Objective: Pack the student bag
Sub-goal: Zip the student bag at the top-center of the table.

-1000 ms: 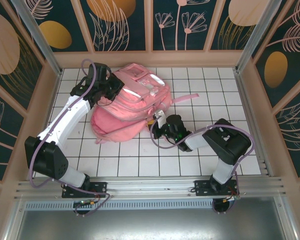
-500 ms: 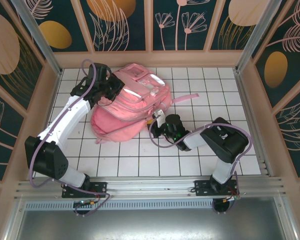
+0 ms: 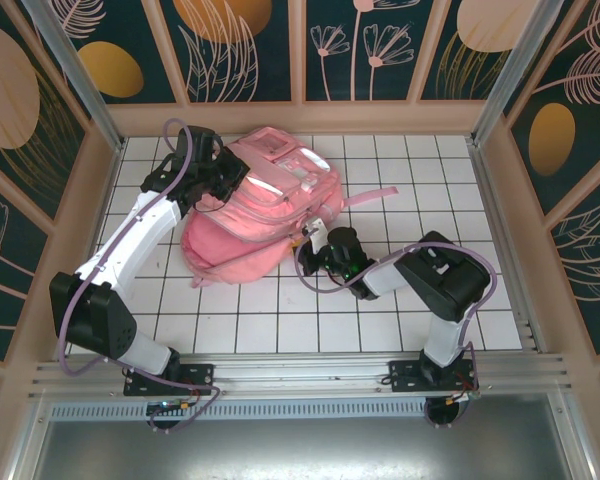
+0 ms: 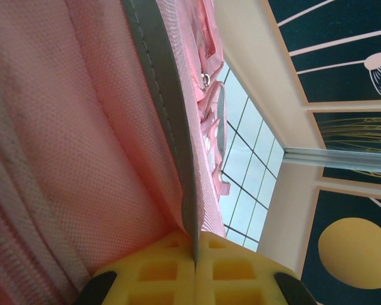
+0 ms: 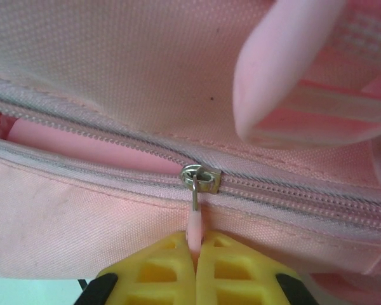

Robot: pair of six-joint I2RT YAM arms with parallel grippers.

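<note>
Running the slider (image 5: pixel 200 176) on the student bag (image 3: pixel 255 215), far-left on the desk (image 3: pixel 400 320): right jaws, shut on its pull tab (image 5: pixel 195 222), should draw straight along the teeth while left jaws, clamped on the silvery stripe (image 4: pixel 165 108), hold fabric taut

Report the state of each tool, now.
Left tool: closed, pinching the grey stripe of the student bag.
Right tool: closed, holding the bag's pink zipper pull.

White-and-black left arm (image 3: pixel 130 240) and right arm (image 3: pixel 445 285), purple cables (image 3: pixel 320 292), yellow gridded fingers (image 5: pixel 162 270)
</note>
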